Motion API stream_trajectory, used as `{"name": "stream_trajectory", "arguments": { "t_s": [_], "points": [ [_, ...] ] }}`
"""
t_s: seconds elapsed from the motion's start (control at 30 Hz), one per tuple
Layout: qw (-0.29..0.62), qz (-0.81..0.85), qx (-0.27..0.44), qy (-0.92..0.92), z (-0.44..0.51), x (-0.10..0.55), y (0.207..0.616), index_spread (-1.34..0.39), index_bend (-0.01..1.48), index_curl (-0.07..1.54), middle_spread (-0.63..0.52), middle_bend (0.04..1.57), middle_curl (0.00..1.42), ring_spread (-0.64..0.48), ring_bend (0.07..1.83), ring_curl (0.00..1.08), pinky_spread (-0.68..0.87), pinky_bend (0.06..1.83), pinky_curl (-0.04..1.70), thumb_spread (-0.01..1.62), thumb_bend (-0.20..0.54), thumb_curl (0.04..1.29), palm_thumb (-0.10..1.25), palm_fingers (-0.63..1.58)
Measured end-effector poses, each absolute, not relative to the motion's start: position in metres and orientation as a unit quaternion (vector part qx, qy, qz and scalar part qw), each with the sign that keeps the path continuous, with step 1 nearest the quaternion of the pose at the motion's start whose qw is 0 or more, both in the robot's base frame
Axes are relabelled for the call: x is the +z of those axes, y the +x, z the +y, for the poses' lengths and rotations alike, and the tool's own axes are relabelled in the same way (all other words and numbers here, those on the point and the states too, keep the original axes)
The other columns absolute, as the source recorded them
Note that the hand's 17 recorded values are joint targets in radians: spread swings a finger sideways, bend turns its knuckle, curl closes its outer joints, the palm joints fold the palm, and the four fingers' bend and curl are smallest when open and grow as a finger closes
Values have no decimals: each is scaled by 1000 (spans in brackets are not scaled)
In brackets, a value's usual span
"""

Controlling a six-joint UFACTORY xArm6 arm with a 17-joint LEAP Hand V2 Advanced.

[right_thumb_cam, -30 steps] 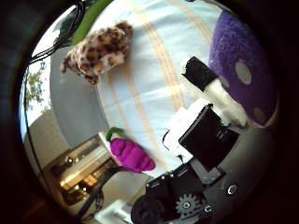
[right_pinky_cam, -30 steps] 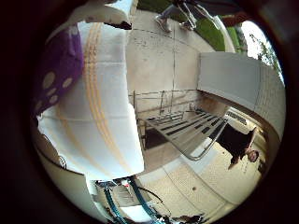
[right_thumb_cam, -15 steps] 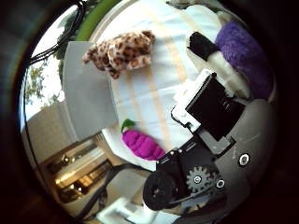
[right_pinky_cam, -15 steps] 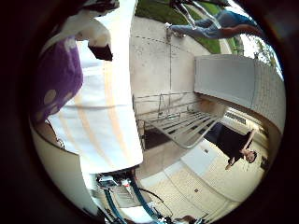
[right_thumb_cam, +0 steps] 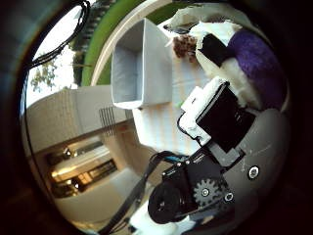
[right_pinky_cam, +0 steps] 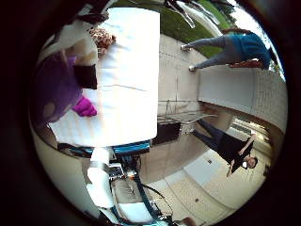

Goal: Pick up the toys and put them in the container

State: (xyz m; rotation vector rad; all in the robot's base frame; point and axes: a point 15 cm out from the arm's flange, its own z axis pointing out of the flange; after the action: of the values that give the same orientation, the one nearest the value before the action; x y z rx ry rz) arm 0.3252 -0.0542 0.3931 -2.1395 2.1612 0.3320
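Observation:
My right hand [right_thumb_cam: 220, 127] is raised above the table with its fingers curled round a purple plush toy with pale spots [right_pinky_cam: 54, 94], which sits close against the palm. A black fingertip [right_pinky_cam: 87, 76] presses on the toy's side. On the white striped cloth [right_pinky_cam: 134, 70] lie a small magenta toy [right_pinky_cam: 84, 107] and, farther off, a spotted leopard plush [right_pinky_cam: 101, 36]. The grey open container [right_thumb_cam: 139, 66] stands on the same cloth beside the leopard plush [right_thumb_cam: 185, 45]; what shows of its inside is bare.
The cloth-covered table ends in a straight edge, with paved ground beyond it. The arm's white base [right_pinky_cam: 101, 179] stands at one end of the table. A metal rack [right_pinky_cam: 181, 113] is on the pavement beside the table.
The hand has lifted away from the cloth with the purple toy in its grasp. The views have swung round, and the grey container has come into sight.

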Motion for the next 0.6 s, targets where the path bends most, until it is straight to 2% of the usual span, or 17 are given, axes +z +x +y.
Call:
{"name": "stream_trajectory", "arguments": {
  "t_s": [0.1, 0.43, 0.5, 0.6],
  "points": [
    [49, 687, 95, -719, -26, 430, 326, -826, 628, -20, -246, 1119, 1009, -98, 1400, 810, 152, 1546, 739, 1235, -15, 549, 984, 923],
    [61, 614, 66, -784, 89, 491, 328, -923, 712, -19, -255, 1129, 1063, -111, 1431, 825, 138, 1566, 772, 1240, -15, 560, 980, 891],
    [59, 584, 69, -807, 150, 486, 370, -931, 719, -19, -256, 1130, 1068, -112, 1433, 825, 138, 1568, 773, 1240, -15, 561, 980, 888],
    [73, 579, 62, -810, 170, 473, 398, -962, 749, -17, -259, 1140, 1088, -120, 1431, 832, 135, 1579, 785, 1242, -19, 563, 971, 865]
  ]
}}
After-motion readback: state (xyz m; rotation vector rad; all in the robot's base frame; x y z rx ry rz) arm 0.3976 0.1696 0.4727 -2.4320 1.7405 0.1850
